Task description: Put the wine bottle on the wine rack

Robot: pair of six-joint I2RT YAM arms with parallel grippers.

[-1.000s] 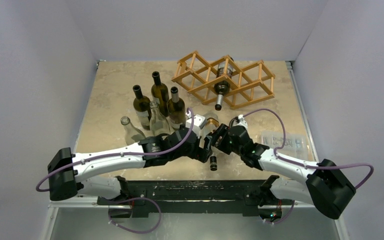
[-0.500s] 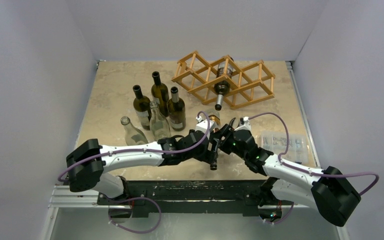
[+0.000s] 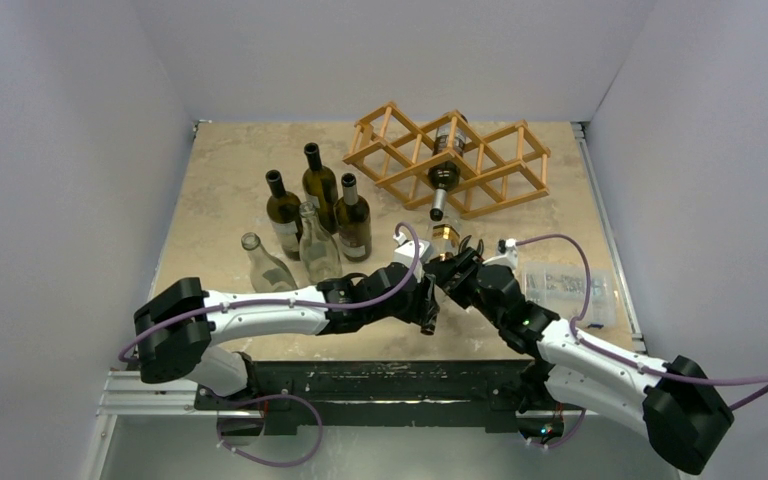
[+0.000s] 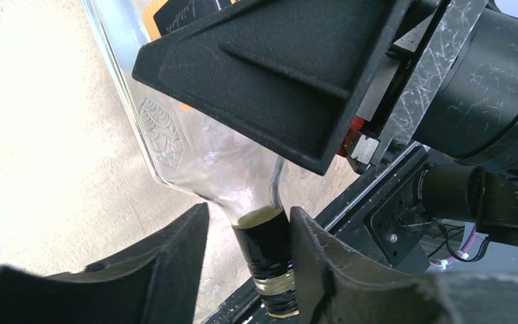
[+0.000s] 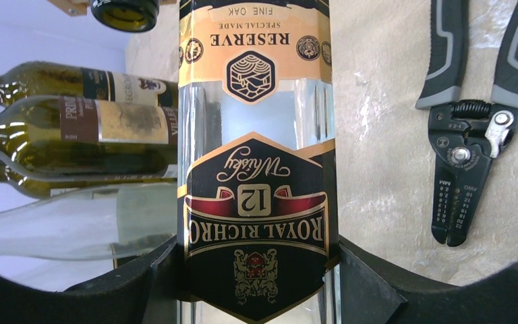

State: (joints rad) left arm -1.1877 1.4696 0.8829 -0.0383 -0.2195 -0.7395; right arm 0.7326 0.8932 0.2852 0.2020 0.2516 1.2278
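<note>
Starting with the top view: both arms meet mid-counter (image 3: 230, 180). Bottle (image 3: 445, 238) is between them, base to the far side, neck to the near edge. It's on the near side of the rack (image 3: 419, 129), outside it, base close to the neck of the dark bottle (image 3: 445, 175) sitting in a middle cell. Left fingers (image 3: 428, 312) are at the neck end, right fingers (image 3: 457, 267) on the body. Five more bottles (image 3: 321, 190) stand on the far left of the arms. Clear box (image 3: 565, 285) is on the right.

Left wrist: left fingers (image 4: 175, 270) straddle the bottle (image 4: 264, 246) at its dark-capped neck. One pad touches it and the other shows a gap, so they're apart, not clamped. One of the right fingers (image 4: 276, 67) covers the body above the shoulder.

Right wrist: right fingers (image 5: 155, 283) are clamped on the bottle (image 5: 256, 101) body, one each side, pressing at the black-and-gold label. Pliers (image 5: 460, 158) lie on the counter to one side, apart from the bottle. Green and clear bottles show on the other side. The bottle is lifted off the counter.
</note>
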